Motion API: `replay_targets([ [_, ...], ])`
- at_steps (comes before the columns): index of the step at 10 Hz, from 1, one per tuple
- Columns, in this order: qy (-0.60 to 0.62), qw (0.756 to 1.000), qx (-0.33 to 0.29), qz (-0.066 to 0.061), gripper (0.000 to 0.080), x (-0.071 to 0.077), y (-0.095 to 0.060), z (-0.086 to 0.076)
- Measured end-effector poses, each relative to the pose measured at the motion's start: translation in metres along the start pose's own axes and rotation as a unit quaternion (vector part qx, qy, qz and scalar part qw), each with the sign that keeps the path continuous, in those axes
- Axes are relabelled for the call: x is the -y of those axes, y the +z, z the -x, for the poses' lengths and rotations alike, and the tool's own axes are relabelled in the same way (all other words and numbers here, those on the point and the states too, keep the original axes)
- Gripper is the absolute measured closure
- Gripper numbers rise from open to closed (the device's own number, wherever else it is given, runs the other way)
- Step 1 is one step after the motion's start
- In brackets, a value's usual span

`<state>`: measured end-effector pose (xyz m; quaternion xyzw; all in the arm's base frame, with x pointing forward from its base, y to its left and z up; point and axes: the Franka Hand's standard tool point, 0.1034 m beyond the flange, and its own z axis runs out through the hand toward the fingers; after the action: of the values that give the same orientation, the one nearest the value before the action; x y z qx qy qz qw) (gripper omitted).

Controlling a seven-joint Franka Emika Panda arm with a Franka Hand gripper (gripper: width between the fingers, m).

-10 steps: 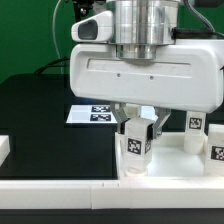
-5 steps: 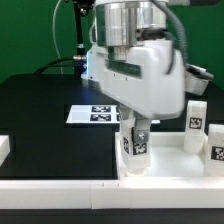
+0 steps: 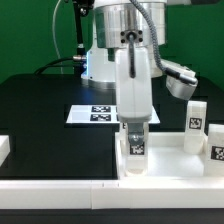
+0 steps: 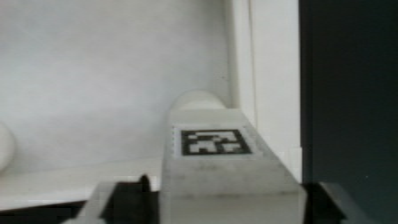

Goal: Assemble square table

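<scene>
Table top: white square tray [image 3: 160,165] with raised rim, lying on the black desk [image 3: 45,120] at the exterior view's lower right; its right side is cut off by the frame.
Leg in hand: short white tagged leg [image 3: 136,146] standing upright at the tray's corner on the exterior view's left, close to the rim; seen again in the wrist view [image 4: 217,150].
End effector: [image 3: 135,128] directly over this leg, a finger on either side of it; whether the fingers press it or stand just clear, cannot tell.
Other legs: one [image 3: 195,125] upright inside the tray, one [image 3: 217,152] at the frame edge, partly cut off; the fourth not visible.
Marker board: [image 3: 95,113] flat on the desk behind the tray, partly hidden by the arm.
Step, as judged: seating or screwing the first leg into its corner socket.
Next move, as judged: a fresh, square grip on the leg for another turn, leg kept vertical.
Hidden: the socket and the leg's foot; thread depth unknown.
</scene>
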<state>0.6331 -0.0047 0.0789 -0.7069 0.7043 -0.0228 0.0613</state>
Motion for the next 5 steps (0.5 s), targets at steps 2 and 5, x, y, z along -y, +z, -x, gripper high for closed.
replay_targets([
  [2,-0.164,0.986,-0.004,0.017,0.0176,-0.001,0.001,0.001],
  [5,-0.303,0.953,0.0,0.026,0.0158,-0.006,0.005,0.014],
])
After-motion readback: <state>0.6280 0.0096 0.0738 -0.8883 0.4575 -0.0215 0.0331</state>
